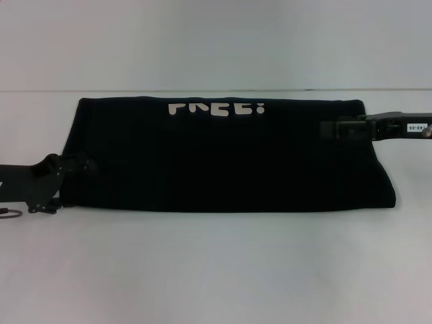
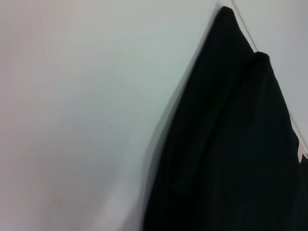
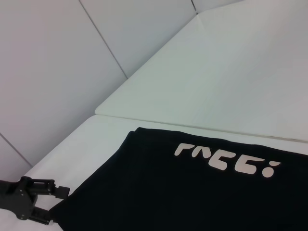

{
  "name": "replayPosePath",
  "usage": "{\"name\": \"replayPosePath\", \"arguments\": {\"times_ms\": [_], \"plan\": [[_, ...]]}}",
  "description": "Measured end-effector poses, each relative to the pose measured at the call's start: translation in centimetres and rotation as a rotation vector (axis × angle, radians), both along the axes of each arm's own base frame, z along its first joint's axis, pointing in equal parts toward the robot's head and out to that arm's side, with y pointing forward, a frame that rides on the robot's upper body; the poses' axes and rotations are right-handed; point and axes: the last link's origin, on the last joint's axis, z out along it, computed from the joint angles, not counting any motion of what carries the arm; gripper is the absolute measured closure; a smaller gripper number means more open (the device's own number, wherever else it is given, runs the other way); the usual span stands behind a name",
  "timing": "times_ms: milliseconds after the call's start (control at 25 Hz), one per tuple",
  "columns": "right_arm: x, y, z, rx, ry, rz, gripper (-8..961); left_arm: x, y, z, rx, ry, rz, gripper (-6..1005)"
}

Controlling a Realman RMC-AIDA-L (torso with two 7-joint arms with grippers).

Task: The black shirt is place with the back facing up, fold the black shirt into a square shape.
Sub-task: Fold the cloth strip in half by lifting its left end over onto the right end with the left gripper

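**Grippers at both ends of folded shirt**

Left gripper point(image 1: 79, 167) sits at mid-left of frame, on the edge of the large black soft fabric T-shirt point(image 1: 223, 158); finger state unclear. Right gripper point(image 1: 325, 129) at the shirt's upper-right end, state unclear. Shirt lies centre-frame as a wide band on the white table point(image 1: 216, 270), white lettering point(image 1: 216, 108) along its far edge.

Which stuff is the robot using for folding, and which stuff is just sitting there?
For the job:
- large black soft fabric shirt with white letters, folded into a wide band
- left hand at its left end
- right hand at its right end

Just there:
- white table underneath
- pale wall panels behind
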Motion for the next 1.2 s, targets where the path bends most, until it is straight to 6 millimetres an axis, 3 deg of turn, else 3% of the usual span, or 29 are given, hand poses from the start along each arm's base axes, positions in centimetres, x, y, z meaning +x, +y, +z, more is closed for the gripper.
{"name": "replayPosePath", "arguments": {"times_ms": [560,880,1200], "plan": [[-0.01,-0.01,-0.02,0.0,0.001,0.0,271,0.11,0.01,-0.16,-0.02,0.057,-0.098,117],[0.0,0.01,0.02,0.001,0.0,0.0,270,-0.04,-0.1,-0.18,-0.025,0.067,-0.104,553],[-0.01,0.03,0.04,0.003,-0.001,0.001,271,-0.16,-0.19,-0.18,-0.027,0.072,-0.104,728]]}}
